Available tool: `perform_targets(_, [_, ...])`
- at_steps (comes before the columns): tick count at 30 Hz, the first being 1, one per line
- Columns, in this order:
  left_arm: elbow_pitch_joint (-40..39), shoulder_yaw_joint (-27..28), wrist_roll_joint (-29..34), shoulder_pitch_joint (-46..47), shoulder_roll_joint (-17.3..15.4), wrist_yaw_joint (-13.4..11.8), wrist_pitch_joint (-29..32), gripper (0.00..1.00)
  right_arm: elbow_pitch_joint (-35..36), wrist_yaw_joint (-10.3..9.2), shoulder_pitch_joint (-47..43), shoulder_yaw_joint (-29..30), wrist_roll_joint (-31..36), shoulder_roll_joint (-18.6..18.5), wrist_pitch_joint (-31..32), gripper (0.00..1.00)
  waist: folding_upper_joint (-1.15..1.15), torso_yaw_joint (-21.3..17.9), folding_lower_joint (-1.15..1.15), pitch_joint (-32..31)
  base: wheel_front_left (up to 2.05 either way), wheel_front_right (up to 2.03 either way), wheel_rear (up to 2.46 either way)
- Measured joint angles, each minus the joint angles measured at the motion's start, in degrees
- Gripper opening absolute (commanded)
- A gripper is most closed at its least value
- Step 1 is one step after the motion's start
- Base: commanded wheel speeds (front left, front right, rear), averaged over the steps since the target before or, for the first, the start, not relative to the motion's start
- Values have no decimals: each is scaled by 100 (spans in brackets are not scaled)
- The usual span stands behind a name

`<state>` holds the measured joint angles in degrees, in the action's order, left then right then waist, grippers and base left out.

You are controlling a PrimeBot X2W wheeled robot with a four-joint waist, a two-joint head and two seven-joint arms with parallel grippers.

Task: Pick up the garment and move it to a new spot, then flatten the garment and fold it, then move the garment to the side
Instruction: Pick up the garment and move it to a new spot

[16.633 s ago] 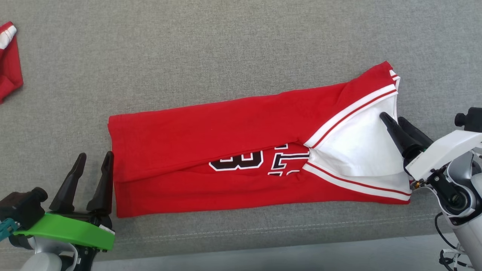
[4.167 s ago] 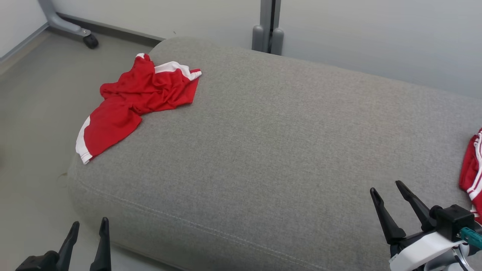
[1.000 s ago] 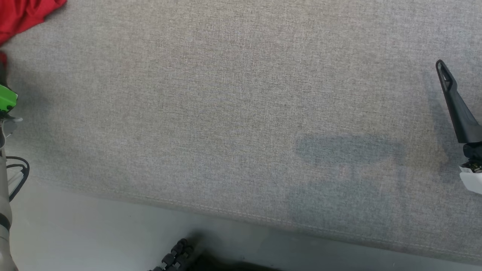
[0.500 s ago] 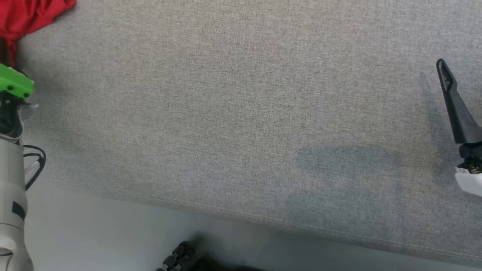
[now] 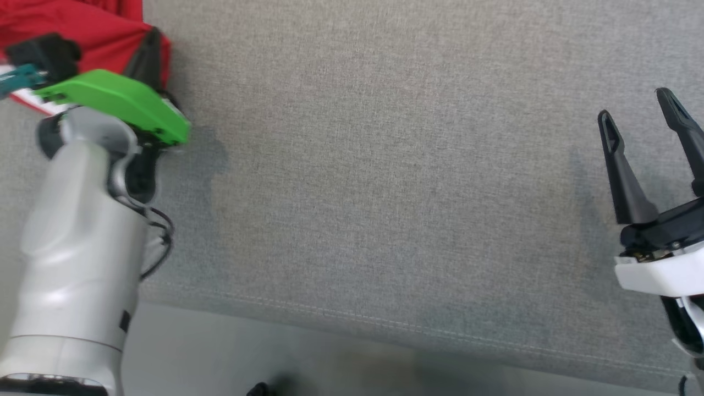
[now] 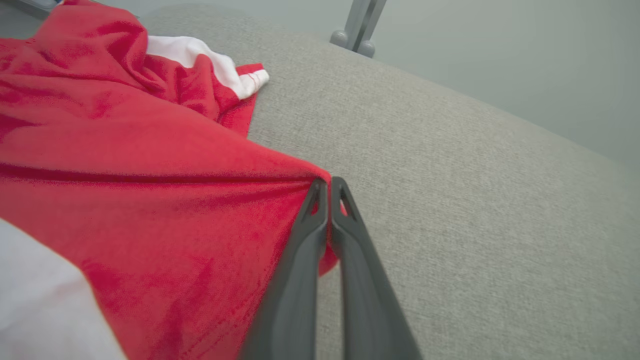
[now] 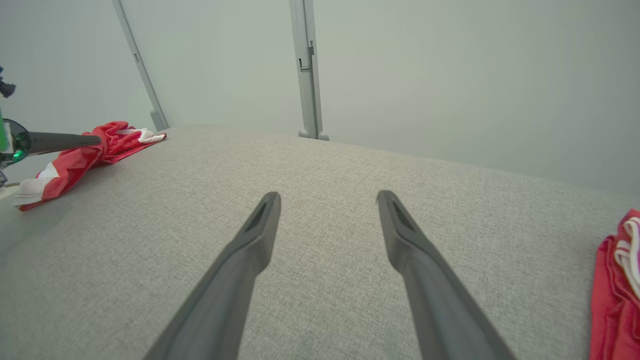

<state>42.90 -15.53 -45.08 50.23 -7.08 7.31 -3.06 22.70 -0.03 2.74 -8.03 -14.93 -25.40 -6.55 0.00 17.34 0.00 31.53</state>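
The left gripper [image 6: 329, 187] pinched the red garment [image 6: 150, 165] at its edge, a sound hold on seemingly soft, light cloth; the right gripper [image 7: 328, 197] was spread.

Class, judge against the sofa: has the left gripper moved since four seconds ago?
Yes. The left gripper went from before the sofa forward over it to the red garment.

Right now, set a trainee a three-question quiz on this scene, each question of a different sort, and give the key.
1. True or false: the right pincer stands open, holding nothing.
2. What is the left pincer shut on? A the edge of the red garment; B a cup; C nothing.
3. Fill in: the red garment lies on a grey ____.

Key: 1 true; 2 A; 3 cushion.
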Motion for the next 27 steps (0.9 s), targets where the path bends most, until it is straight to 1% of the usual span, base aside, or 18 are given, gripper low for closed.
perform_targets(1, [-204,-171,-30,-88,54,-4,22,0,-79,-1,-2,-38,-43,63,-81,100,0,-14,0,-63,0,0,0])
perform_targets(3, [-366,-345,-59,-192,126,0,54,0,-189,1,-13,-129,-98,162,-149,100,0,-50,0,-189,0,0,0])
perform_targets(7, [-872,-865,-118,-397,203,-5,154,0,-430,2,-57,-298,-186,364,-368,100,0,-141,0,-443,0,0,0])
perform_targets(10, [-1181,-1139,-232,-543,342,0,158,0,-665,62,-56,-493,-227,569,-532,100,0,-252,0,-620,0,0,0])
perform_targets(12, [-1288,-1295,-353,-667,376,0,221,0,-804,75,-56,-608,-230,665,-554,100,0,-361,0,-726,0,0,0])
perform_targets(13, [-1341,-1392,-359,-729,365,0,265,0,-861,102,-56,-658,-235,713,-560,100,0,-423,0,-774,0,0,0])
perform_targets(14, [-1436,-1610,-360,-825,360,0,364,0,-967,122,-57,-749,-278,825,-604,100,0,-563,0,-871,0,0,0])
perform_targets(18, [-1645,-2084,-357,-922,393,0,590,0,-1105,116,-85,-806,-280,1025,-665,100,0,-861,0,-1047,0,0,0])
perform_targets(23, [-1858,-2601,-355,-1104,415,0,837,0,-1227,44,-187,-811,-280,1166,-711,100,0,-1270,0,-1223,0,0,0])
perform_targets(27, [-2074,-2974,-358,-1249,422,0,969,0,-1313,42,-236,-811,-279,1269,-754,100,0,-1606,0,-1324,0,0,0])
